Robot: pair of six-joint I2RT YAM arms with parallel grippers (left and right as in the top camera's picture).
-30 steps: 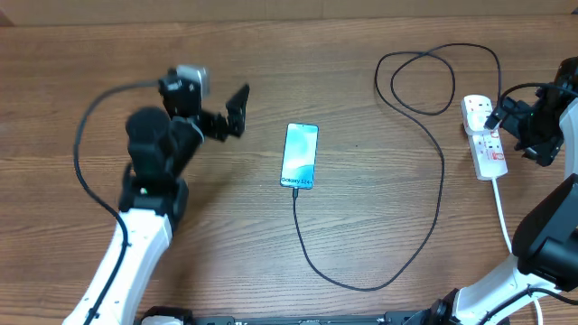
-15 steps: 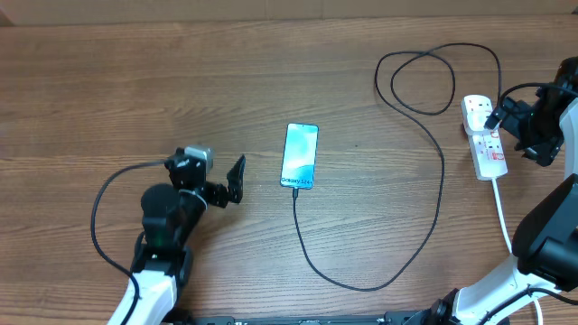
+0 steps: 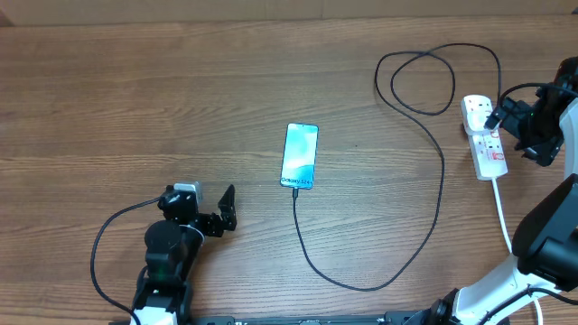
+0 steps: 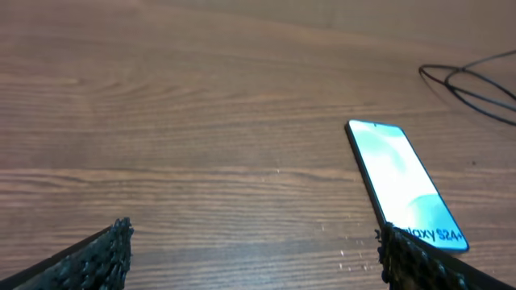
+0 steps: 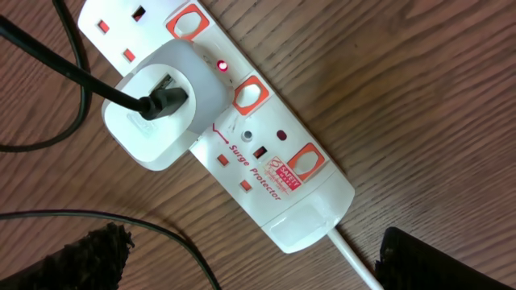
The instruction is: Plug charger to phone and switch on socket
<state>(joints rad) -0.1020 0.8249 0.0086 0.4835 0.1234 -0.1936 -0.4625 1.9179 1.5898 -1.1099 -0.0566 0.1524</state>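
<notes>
The phone point(image 3: 300, 155) lies flat mid-table with its light blue screen lit; in the left wrist view the phone point(image 4: 401, 183) is ahead to the right. The charger point(image 3: 442, 171), a thin black cable, runs from the phone's near end in a wide loop to a white adapter point(image 5: 159, 115) seated in the socket point(image 3: 484, 141). On the socket point(image 5: 266, 153) a small red light point(image 5: 222, 66) glows beside that adapter. My left gripper point(image 3: 226, 211) stands open and empty, near and left of the phone. My right gripper point(image 5: 258, 266) hovers open over the socket, holding nothing.
The socket's thick white cord point(image 3: 502, 217) runs toward the table's near right edge by my right arm. The charger's spare loops point(image 3: 423, 81) lie at the far right. Bare wood tabletop point(image 3: 135, 99) spreads to the left and behind the phone.
My left arm has drawn back from beside the phone's far left toward the table's near edge, gripper still open. The right arm, phone, charger and socket have not moved.
</notes>
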